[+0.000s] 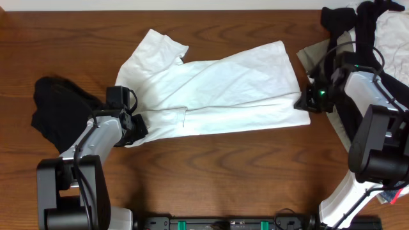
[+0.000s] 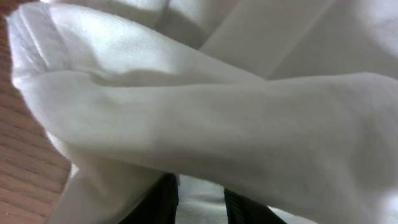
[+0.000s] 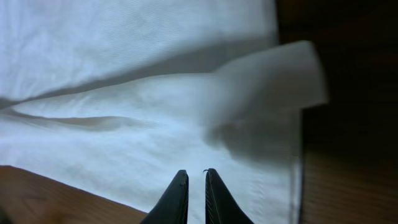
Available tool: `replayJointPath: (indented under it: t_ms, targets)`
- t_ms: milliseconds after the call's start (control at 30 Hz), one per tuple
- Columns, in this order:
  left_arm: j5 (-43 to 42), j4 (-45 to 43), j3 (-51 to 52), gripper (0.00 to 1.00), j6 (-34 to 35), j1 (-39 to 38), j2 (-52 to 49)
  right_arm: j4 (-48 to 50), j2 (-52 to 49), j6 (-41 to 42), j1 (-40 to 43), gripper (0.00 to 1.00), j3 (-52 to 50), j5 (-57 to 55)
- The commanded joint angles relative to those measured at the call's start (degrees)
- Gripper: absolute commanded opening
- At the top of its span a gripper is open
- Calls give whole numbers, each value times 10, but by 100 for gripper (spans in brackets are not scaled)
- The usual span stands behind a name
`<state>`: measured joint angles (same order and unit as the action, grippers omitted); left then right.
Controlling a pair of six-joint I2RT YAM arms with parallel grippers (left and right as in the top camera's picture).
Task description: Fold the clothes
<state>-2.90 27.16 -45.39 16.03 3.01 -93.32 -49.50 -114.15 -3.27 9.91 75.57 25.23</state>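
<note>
Garments mid-table: one white T-shirt [image 1: 217, 89] (one black heap [image 1: 61, 112] nearby).

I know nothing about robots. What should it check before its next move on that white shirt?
1. Left fingers grip the white T-shirt: not yet, they are part open, fabric sits between them at its lower left corner.
2. Right fingers grip the hem: not ok, almost together, nothing between them.
3. Shirt lying flat: not ok, long creases, right corner flipped up.
4. Black garment off the shirt: ok, it lies to the left.
5. Beige piece clear of the shirt: cannot tell.
</note>
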Motion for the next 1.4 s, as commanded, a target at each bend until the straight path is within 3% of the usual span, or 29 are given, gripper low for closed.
replayJointPath:
  t_ms: [0, 400, 933, 1367]
  targets:
    - [59, 27, 42, 28, -7, 9, -40, 5, 15, -13, -16, 10, 0, -26]
    - [59, 41, 42, 29, -7, 9, -40, 109, 15, 12, -30, 7, -117, -111]
    - [60, 127, 42, 29, -8, 10, -40, 10, 15, 184, -2, 1, -217, -321]
    - [60, 129, 42, 27, -8, 9, -40, 4, 15, 191, 72, 1, -250, -322]
